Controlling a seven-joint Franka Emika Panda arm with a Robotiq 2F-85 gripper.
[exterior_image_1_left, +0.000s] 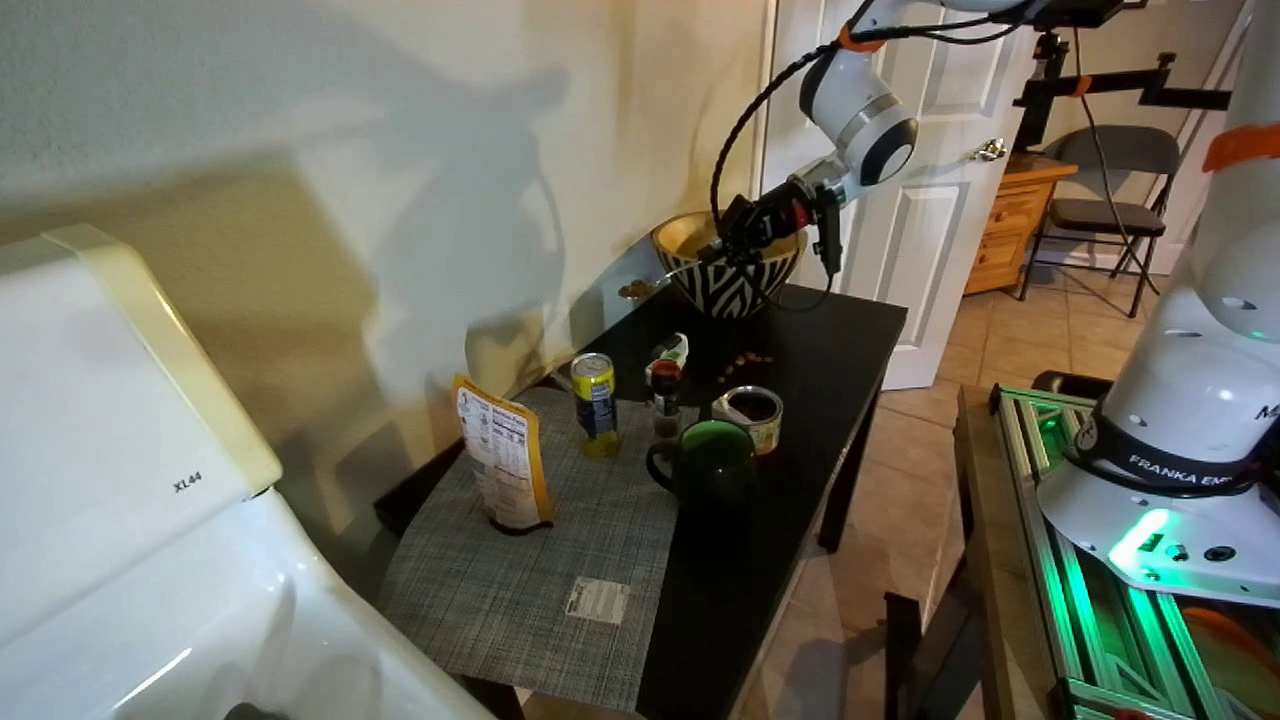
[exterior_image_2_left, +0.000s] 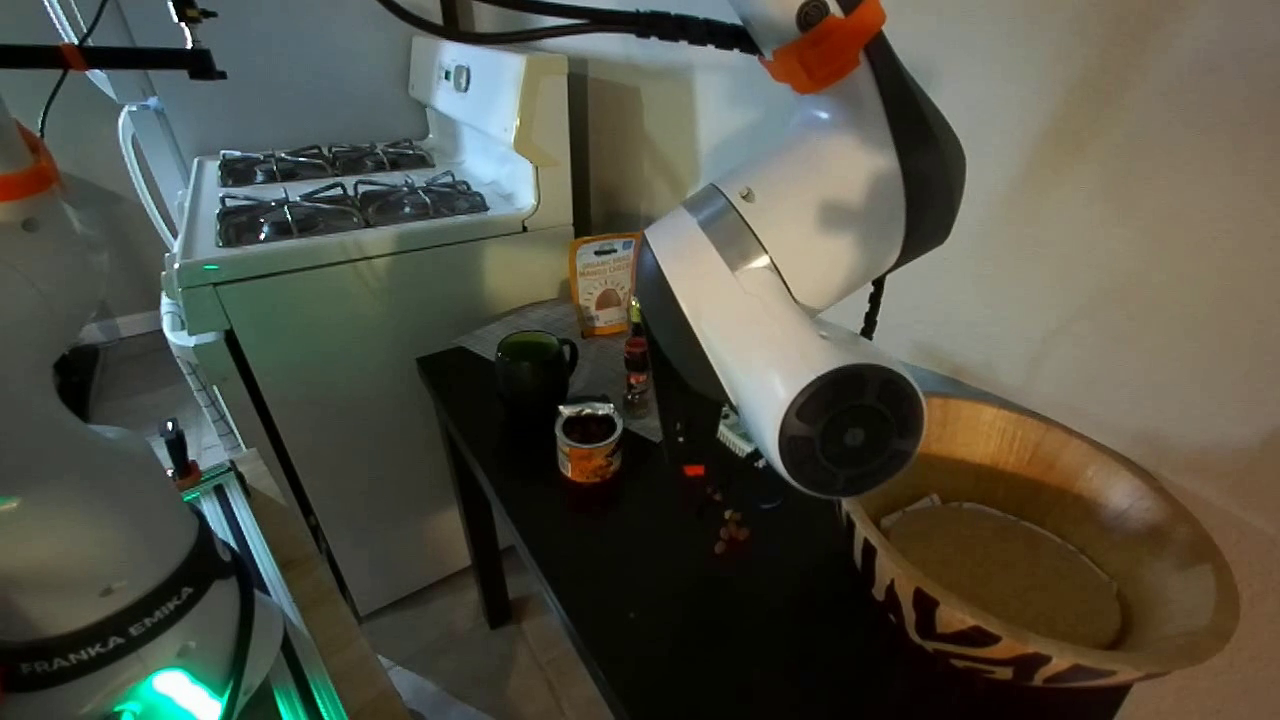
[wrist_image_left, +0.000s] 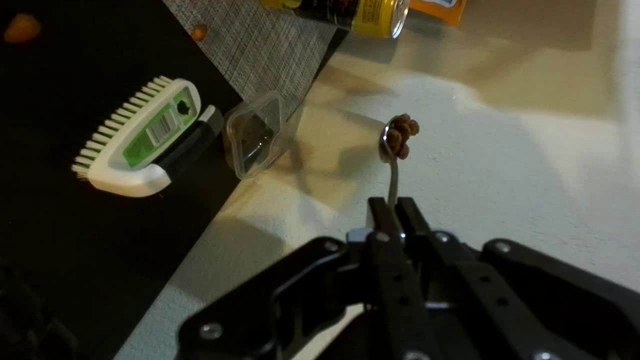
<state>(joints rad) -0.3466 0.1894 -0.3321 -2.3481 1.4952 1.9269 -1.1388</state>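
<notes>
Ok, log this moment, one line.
Black gripper: pinching silvery metal spoon; load: small brown lumps; behind in an exterior view: round zebra-patterned wooden bowl

A white gas stove (exterior_image_2_left: 390, 370) marks this as a kitchen.

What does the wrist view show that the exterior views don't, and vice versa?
Only the wrist view clearly shows a clear plastic container. Only the exterior views show the dark green mug, opened metal tin and white stove. Shared: the grey woven placemat; the silver metal spoon gripped, also in an exterior view, by the black end effector.
</notes>
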